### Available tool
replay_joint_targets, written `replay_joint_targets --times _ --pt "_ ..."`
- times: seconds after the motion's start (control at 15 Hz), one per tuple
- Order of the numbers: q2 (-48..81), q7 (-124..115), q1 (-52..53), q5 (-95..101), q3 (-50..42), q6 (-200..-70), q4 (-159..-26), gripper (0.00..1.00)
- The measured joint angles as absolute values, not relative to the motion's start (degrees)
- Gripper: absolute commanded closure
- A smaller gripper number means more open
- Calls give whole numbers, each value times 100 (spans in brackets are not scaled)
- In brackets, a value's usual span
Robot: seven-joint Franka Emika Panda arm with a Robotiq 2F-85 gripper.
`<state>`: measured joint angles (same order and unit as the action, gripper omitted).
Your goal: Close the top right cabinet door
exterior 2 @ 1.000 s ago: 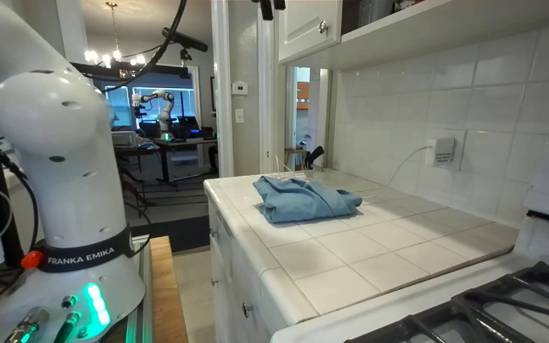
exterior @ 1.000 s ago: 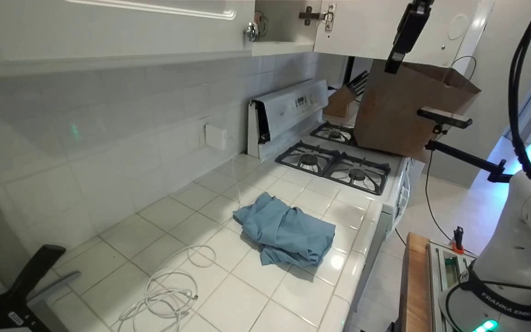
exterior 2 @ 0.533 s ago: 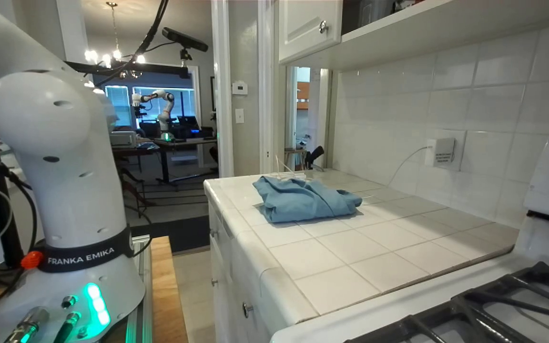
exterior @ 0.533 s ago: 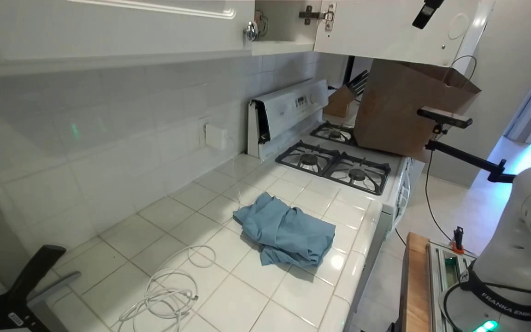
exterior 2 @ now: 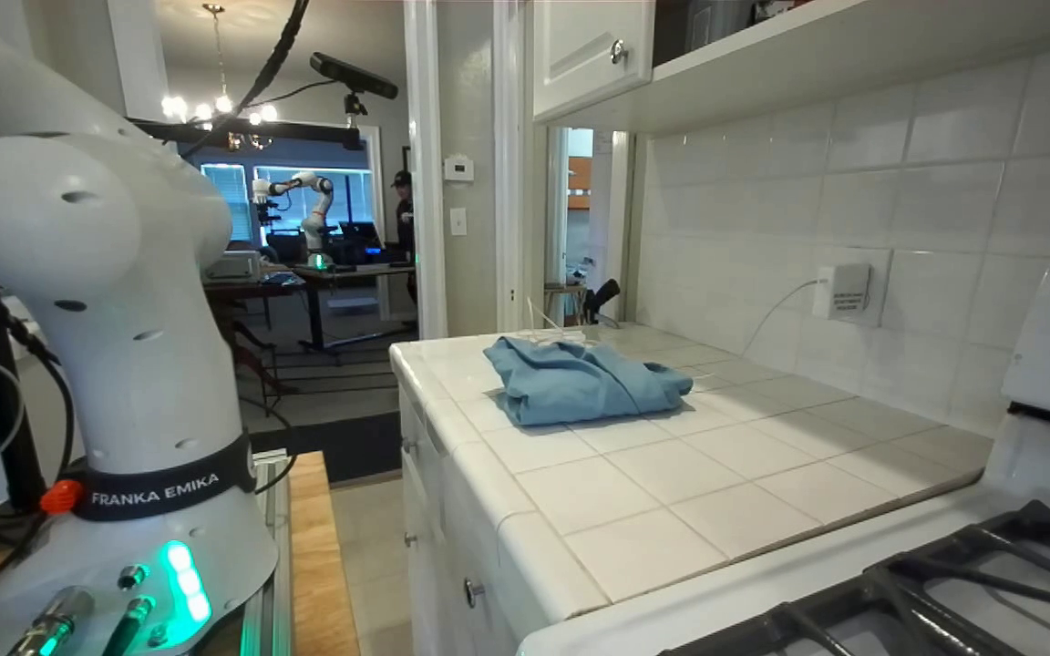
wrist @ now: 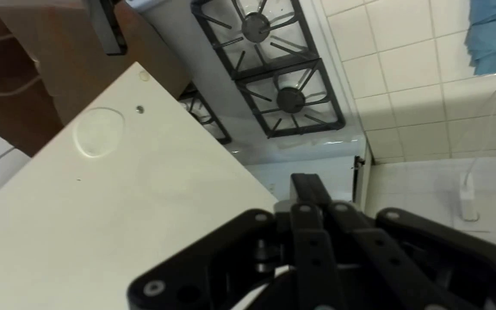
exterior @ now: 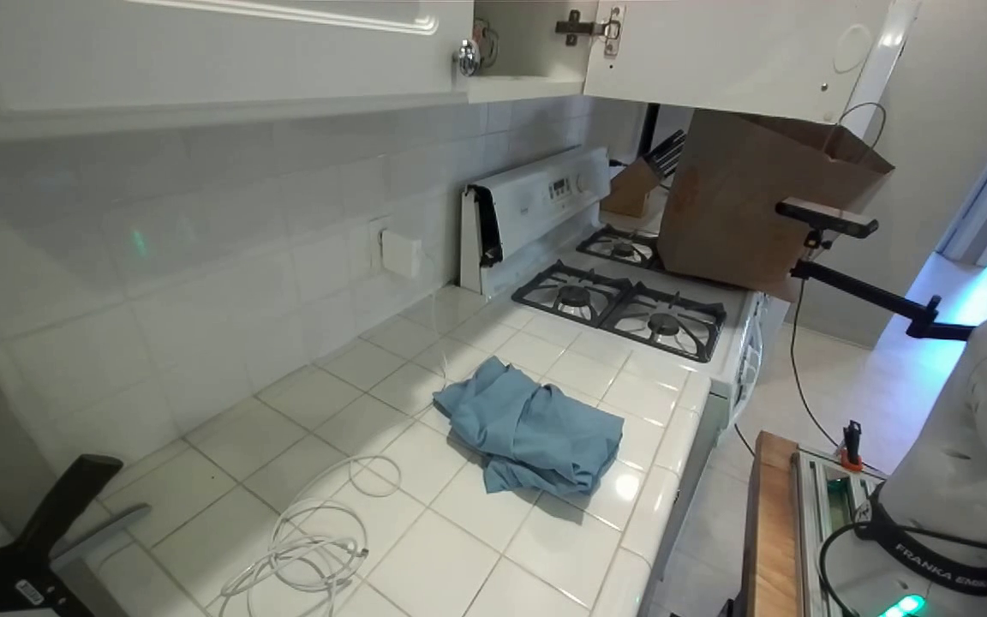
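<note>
The top right cabinet door stands open in an exterior view. Its plain inner face and a metal hinge show; its outer knob is hidden. In the wrist view the same door fills the left side, its lower corner pointing up, with a small screw near that corner. My gripper is shut with its two fingertips together and nothing between them. The door's edge runs up to the gripper in the wrist view; I cannot tell whether they touch. The gripper is out of view in both exterior views.
The other white door with a round knob is beside the opening. A brown bag or box stands on the stove below the open door. A mounted camera sticks out nearby. A blue cloth lies on the counter.
My gripper has moved up and to the right out of an exterior view. The arm has shifted away from the counter. The door has not visibly moved. A person appears in the far room.
</note>
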<state>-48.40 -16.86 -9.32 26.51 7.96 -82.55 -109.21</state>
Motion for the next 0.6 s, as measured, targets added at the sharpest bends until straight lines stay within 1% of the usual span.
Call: replay_joint_targets --times 0.6 --pt "-4938 -2678 -1695 3903 832 -8000 -10229 100"
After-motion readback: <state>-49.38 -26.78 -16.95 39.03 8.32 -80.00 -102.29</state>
